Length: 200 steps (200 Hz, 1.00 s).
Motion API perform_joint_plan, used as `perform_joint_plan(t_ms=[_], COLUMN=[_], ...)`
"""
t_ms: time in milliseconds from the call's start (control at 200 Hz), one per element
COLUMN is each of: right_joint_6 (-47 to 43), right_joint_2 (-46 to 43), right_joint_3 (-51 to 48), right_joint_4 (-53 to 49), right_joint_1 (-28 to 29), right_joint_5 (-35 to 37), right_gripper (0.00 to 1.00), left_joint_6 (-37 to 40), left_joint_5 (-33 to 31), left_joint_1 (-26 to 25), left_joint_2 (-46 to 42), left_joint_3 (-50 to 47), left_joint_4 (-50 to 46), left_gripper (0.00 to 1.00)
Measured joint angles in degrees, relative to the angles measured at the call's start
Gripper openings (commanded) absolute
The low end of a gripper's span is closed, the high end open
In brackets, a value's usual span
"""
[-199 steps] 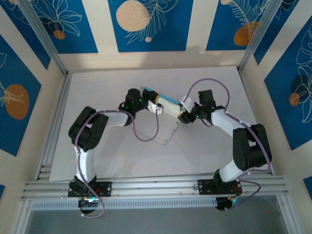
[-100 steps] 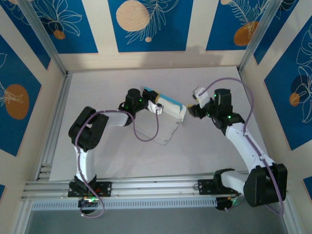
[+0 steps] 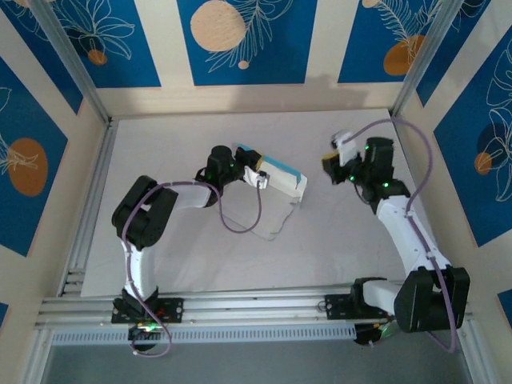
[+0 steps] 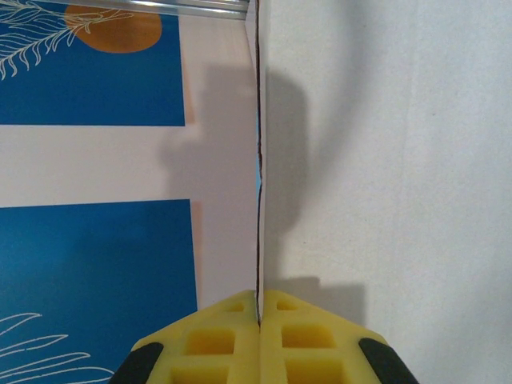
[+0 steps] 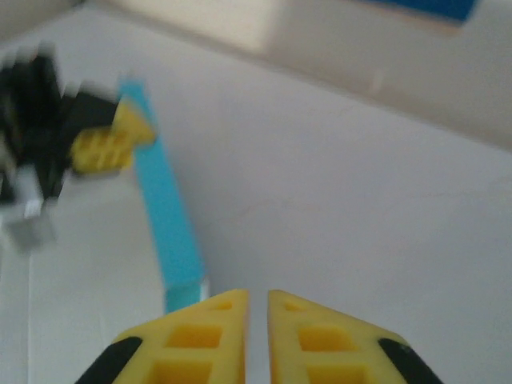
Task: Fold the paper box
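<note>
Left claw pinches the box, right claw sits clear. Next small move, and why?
Probably open the right claw wider and ease it toward the free end of the paper box. The left claw alone pinches the card, while the right one sits apart from it, nearly closed and empty, so folding likely needs a second grip.

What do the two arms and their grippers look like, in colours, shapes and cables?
The left arm and right arm have white links and bulky black joints with small green lights. A thin purple cable runs along each. The left gripper and right gripper have yellow fingers with square recesses and black patches.
</note>
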Motion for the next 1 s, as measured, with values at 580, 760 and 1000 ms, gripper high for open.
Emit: perform_joint_plan(t_ms=[580,760,1000], right_joint_6=[-12.7,-12.6,-12.0], right_joint_2=[13.8,16.4,17.6], right_joint_3=[-8.7,-7.0,-5.9], right_joint_4=[6.0,6.6,7.2], right_joint_1=[5.6,7.7,8.5], right_joint_5=[2.6,3.3,3.9], right_gripper=[0.29,0.22,0.19], left_joint_6=[0.0,0.0,0.0], left_joint_5=[0.0,-0.5,-1.3], left_joint_1=[-0.6,-0.7,-0.7], left_joint_2=[0.0,-0.1,-0.2], left_joint_3=[0.0,0.0,-0.2], left_joint_4=[0.0,0.0,0.0], left_gripper=[0.00,0.00,0.00])
